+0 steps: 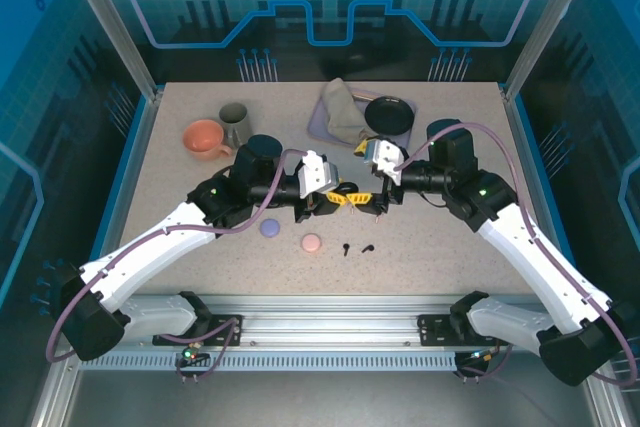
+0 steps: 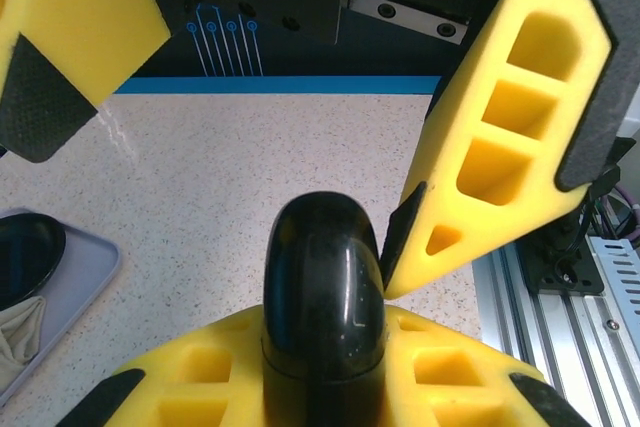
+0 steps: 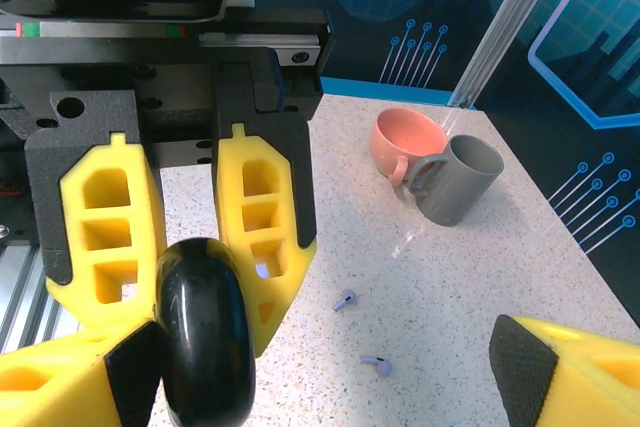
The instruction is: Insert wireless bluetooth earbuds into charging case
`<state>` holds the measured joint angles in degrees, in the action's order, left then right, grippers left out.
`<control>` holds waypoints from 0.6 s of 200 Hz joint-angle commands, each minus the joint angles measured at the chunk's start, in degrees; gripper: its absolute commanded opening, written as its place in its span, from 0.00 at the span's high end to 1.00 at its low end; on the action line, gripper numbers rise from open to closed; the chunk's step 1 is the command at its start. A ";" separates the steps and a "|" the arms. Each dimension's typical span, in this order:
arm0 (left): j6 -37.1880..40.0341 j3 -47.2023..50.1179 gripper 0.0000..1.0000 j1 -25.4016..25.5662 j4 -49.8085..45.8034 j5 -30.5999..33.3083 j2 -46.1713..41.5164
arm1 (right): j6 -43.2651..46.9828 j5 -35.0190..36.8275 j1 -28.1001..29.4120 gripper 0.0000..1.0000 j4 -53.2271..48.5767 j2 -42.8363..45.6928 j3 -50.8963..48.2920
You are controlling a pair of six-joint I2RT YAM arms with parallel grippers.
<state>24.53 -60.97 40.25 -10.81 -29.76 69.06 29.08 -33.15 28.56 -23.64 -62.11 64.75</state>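
Two loose cases on the counter (image 1: 420, 247), lilac case (image 1: 269, 228) then pink case (image 1: 311, 242) | left pincer (image 2: 322, 327) clamped on a black case (image 2: 322, 267) | two black earbuds (image 1: 346, 248) lie loose right of the pink case | right pincer (image 3: 322, 352) spread wide around the black case.

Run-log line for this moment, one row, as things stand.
left hand: shut on black case | right hand: open, astride case | black earbuds: loose on table | lilac earbuds: loose on table
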 commanded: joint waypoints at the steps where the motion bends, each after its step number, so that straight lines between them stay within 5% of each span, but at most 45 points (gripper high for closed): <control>1: 1.67 0.24 1.00 0.46 -1.06 -1.36 -0.74 | -1.29 1.96 -0.36 0.13 0.49 -0.71 3.60; 120: -0.19 3.90 1.00 0.53 4.89 2.33 -2.02 | -3.95 0.96 -3.80 0.09 -1.72 4.00 2.25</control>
<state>24.49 -58.92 40.29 -9.85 -29.32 68.53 27.97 -31.70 26.61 -25.45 -61.73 67.85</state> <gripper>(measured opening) 0.218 0.899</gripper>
